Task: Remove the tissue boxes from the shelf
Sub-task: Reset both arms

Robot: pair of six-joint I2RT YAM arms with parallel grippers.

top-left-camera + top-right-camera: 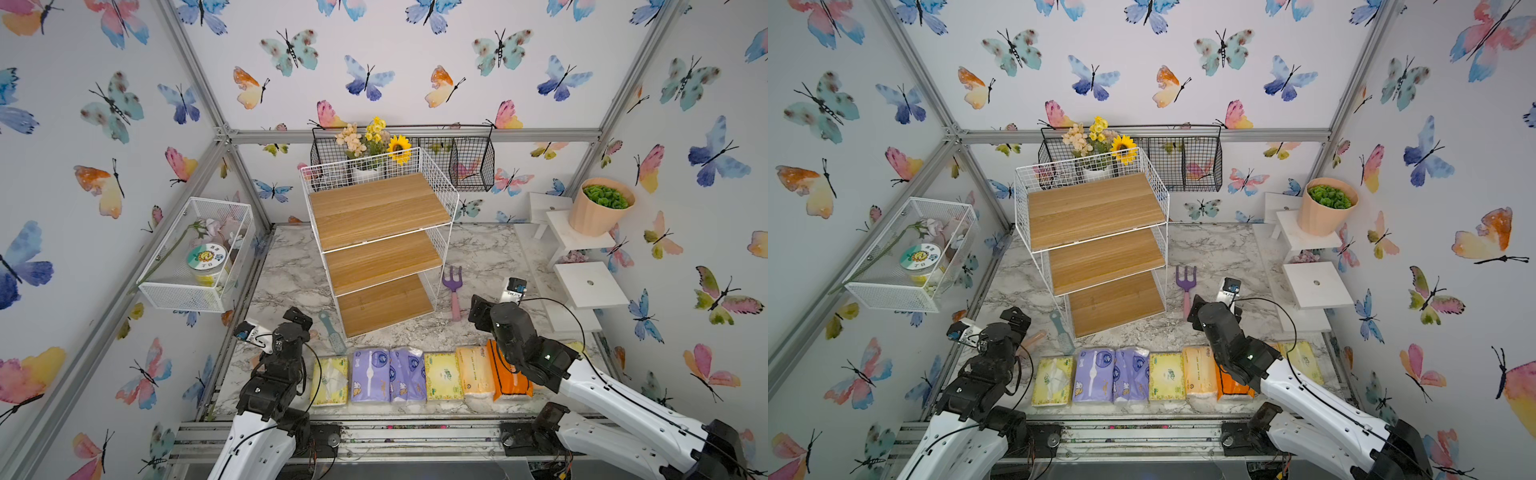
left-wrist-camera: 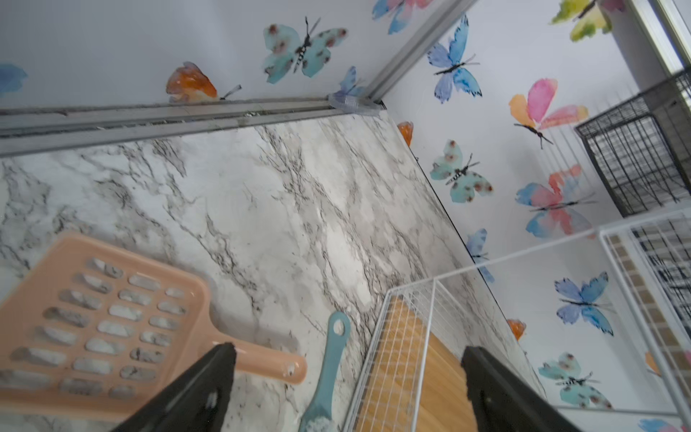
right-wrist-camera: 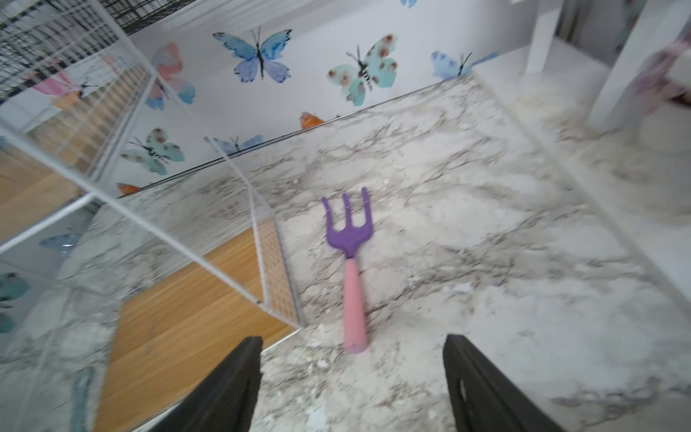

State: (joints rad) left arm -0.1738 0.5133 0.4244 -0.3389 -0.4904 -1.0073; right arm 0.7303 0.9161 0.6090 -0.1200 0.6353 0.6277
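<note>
Right gripper spread wide, tissue boxes rowed, long axes toward shelf

On my marble desk I see a purple fork, a teal brush and, beside it, a peach scoop.

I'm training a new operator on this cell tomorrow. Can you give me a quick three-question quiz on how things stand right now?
1. True or false: the purple fork lies on the table, beside the shelf.
2. Where are the tissue boxes? A) on the top board B) in a row on the table, in front of the shelf C) on the bottom board
3. Fill in: the left pincer and the right pincer both stand ___, holding nothing.
Key: 1 true; 2 B; 3 open.
</note>
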